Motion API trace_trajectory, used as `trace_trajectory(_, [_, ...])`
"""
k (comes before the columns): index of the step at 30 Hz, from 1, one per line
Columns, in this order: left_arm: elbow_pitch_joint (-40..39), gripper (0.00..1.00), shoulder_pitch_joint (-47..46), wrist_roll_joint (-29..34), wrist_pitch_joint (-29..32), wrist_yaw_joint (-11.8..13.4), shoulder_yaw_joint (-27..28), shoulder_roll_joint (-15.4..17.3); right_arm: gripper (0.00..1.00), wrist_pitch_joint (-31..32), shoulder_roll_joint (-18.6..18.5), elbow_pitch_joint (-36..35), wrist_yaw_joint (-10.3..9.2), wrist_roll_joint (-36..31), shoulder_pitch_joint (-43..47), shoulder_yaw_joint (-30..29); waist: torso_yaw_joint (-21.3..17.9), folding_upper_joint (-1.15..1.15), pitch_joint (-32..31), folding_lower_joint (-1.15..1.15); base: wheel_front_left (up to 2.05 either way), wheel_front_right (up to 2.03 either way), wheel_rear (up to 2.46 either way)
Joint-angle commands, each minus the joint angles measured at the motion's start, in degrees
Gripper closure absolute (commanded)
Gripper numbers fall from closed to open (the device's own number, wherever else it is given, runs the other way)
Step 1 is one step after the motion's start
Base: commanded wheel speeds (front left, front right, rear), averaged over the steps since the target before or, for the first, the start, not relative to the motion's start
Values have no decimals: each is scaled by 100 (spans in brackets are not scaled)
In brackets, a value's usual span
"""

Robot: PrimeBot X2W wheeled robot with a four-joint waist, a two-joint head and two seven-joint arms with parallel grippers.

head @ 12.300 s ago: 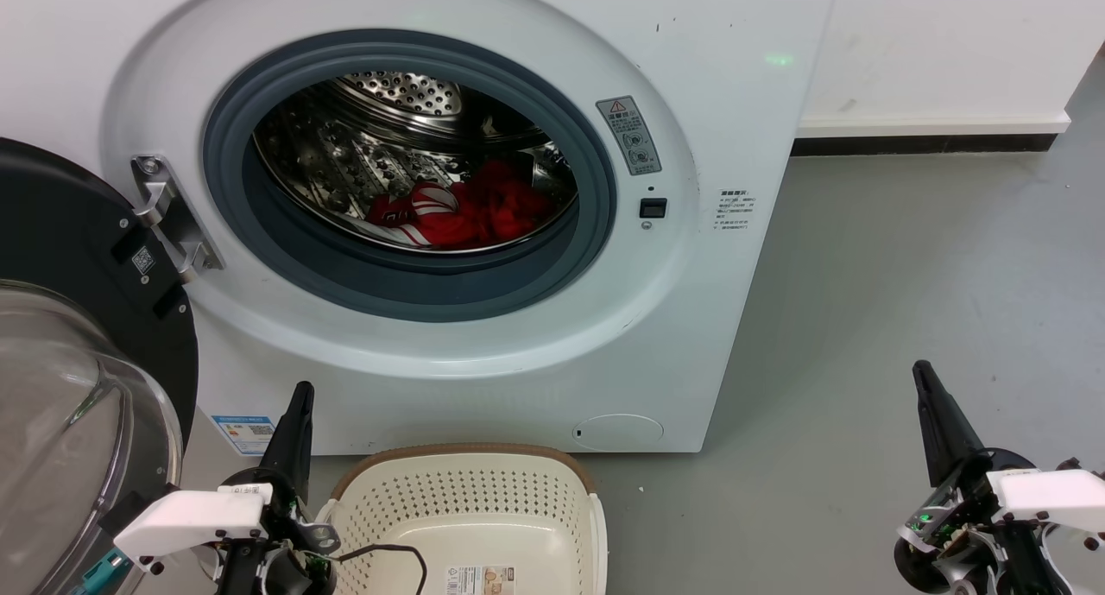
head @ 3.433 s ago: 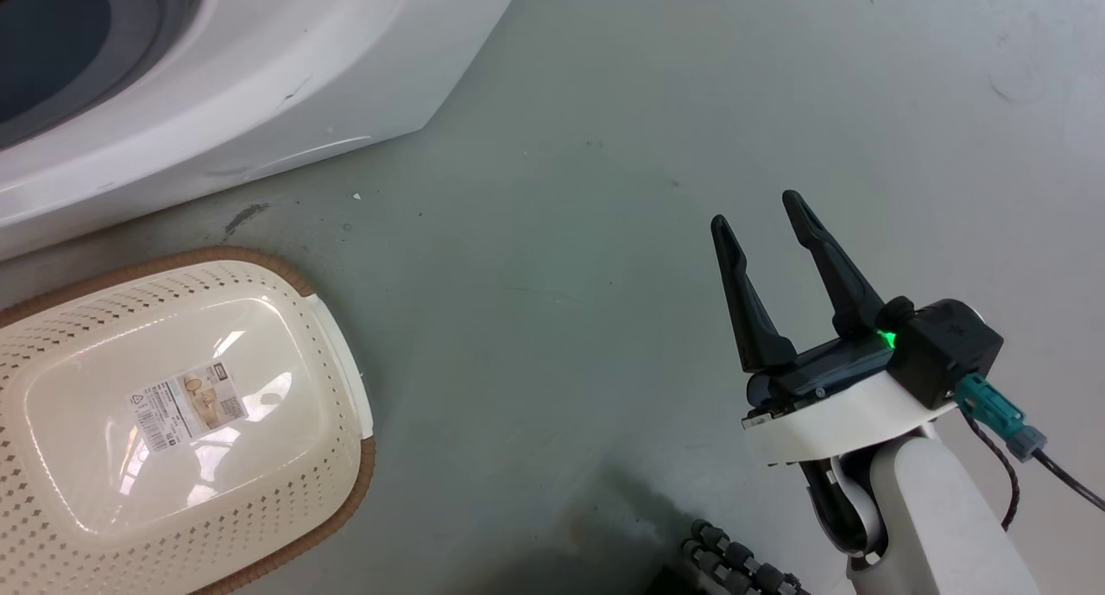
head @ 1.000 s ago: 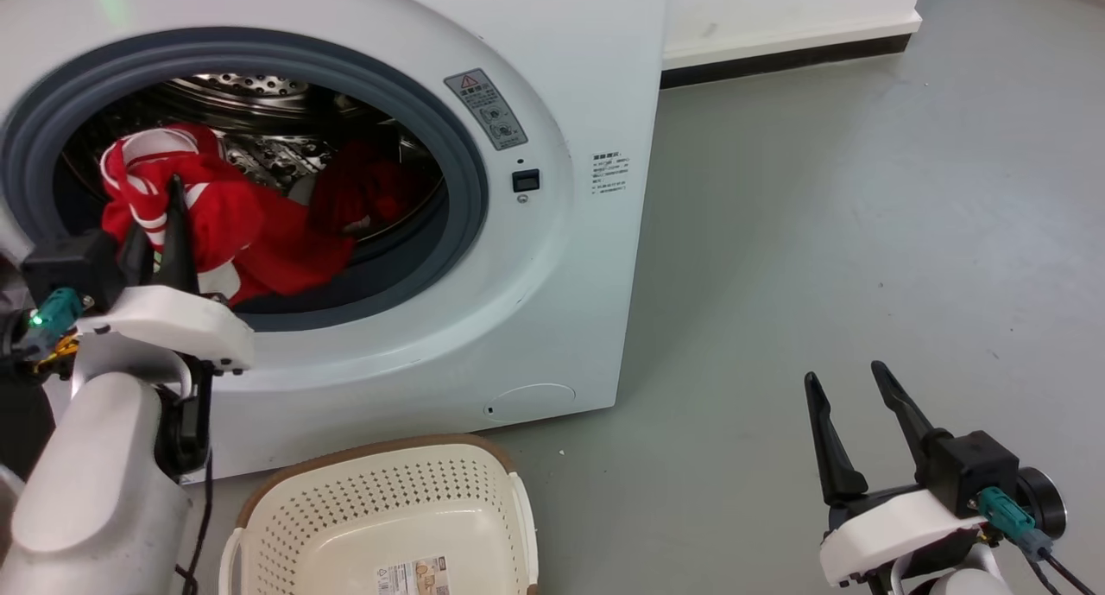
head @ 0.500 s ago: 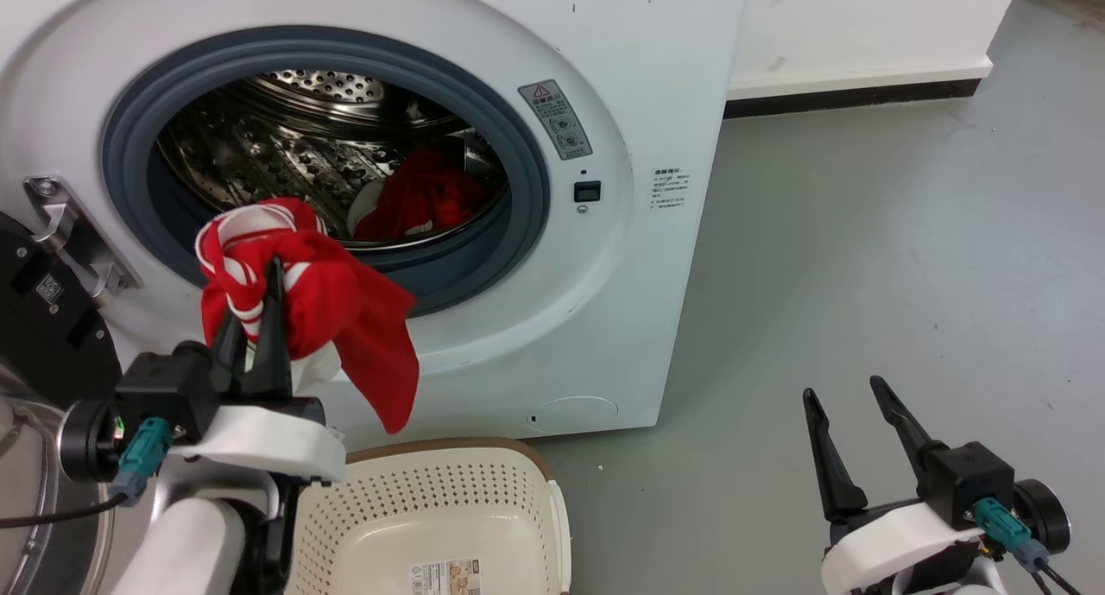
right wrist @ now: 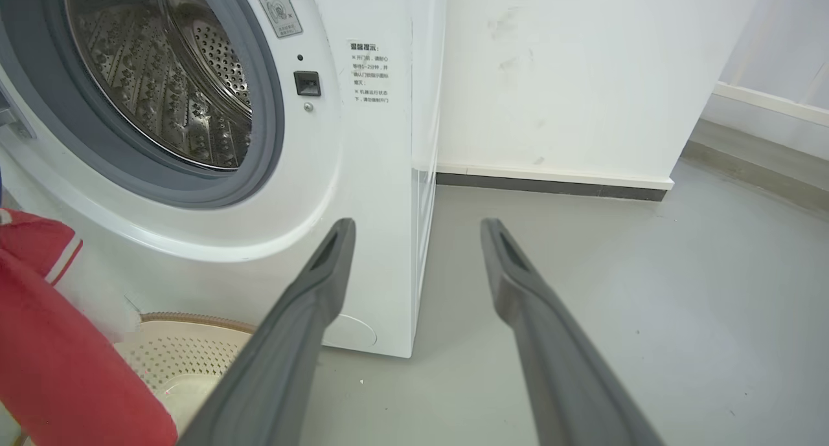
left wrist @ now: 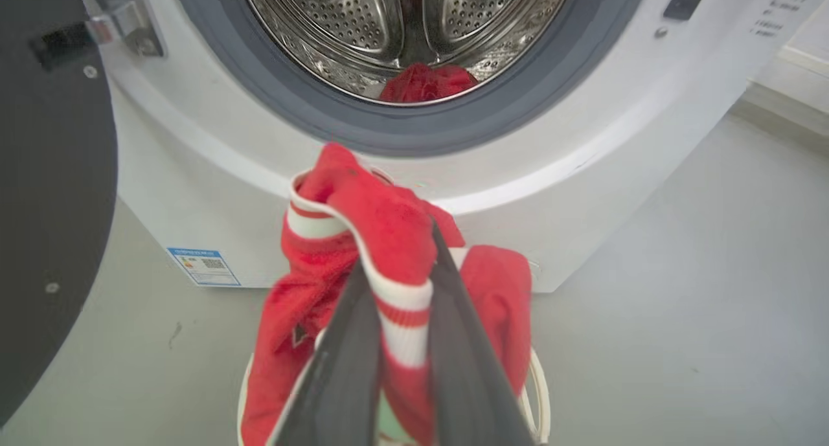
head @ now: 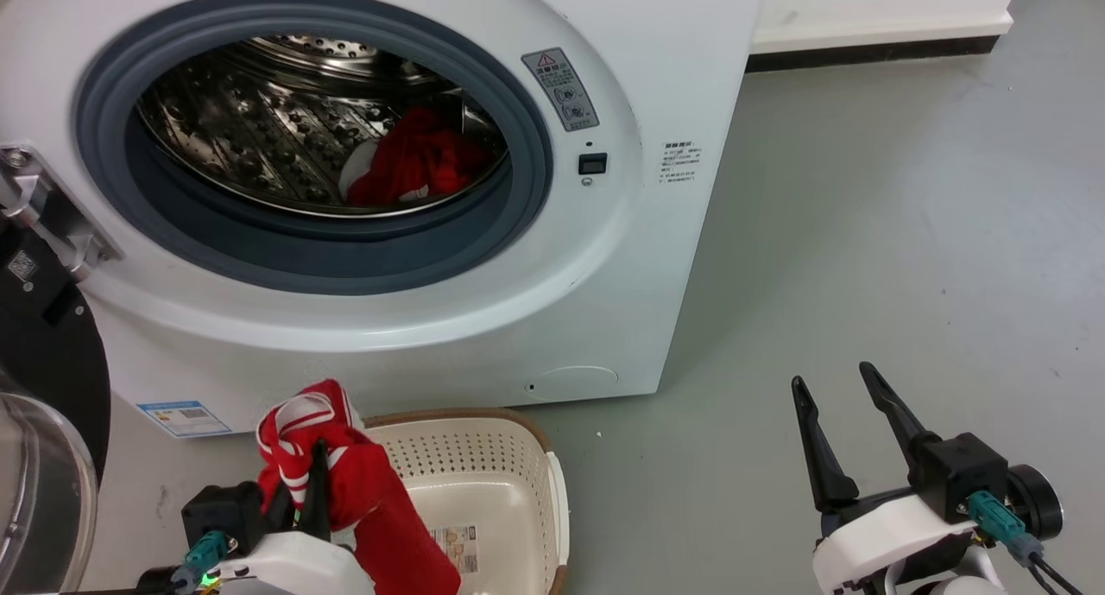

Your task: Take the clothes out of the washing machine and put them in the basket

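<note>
head view first: the left gripper (head: pixel 304 481) sits low at the bottom left of the frame, pinched tight on the striped red garment (head: pixel 354 491). the cloth bunches up over the fingertips with its white bands on top. a long red tail drops down to the right of the fingers and covers the left part of the basket (head: pixel 496 457). whether that tail touches the basket floor, i can't tell from here. the basket stands at bottom centre on the grey floor (head: pixel 863 232), right in front of the washing machine (head: pixel 682 68).

over to the left wrist view: two dark fingers rise from the bottom edge with a white-and-red striped fold squeezed between them. the rest of the garment spills over both sides and crowns the tips. a sliver of basket rim peeks out at the lower right of the cloth.

up in the drum (head: pixel 242 137), upper centre of the head view, the plain red garment (head: pixel 419 159) lies at the lower right of the steel tub, well apart from both grippers. the dark door (head: pixel 43 353) stands open at the left edge.

bottom right, the right gripper (head: pixel 830 373) is spread wide with nothing between its fingers, over bare floor. in its own wrist view the machine's front corner shows in the gap between the fingers.
</note>
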Motion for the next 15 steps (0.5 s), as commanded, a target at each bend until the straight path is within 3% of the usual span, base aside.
trace_trajectory(1, [220,100,-92,-74,-118,-73,49,-48,0,-21,8,-21,-4,14,-93,20,-83,0,192,0,0,0,0])
trace_trajectory(15, [2753,100,-1454,-86,-577,-708,79,-305,0,-221,10,8,-4,114,-774,245,-561,0,1509,0,0,0,0])
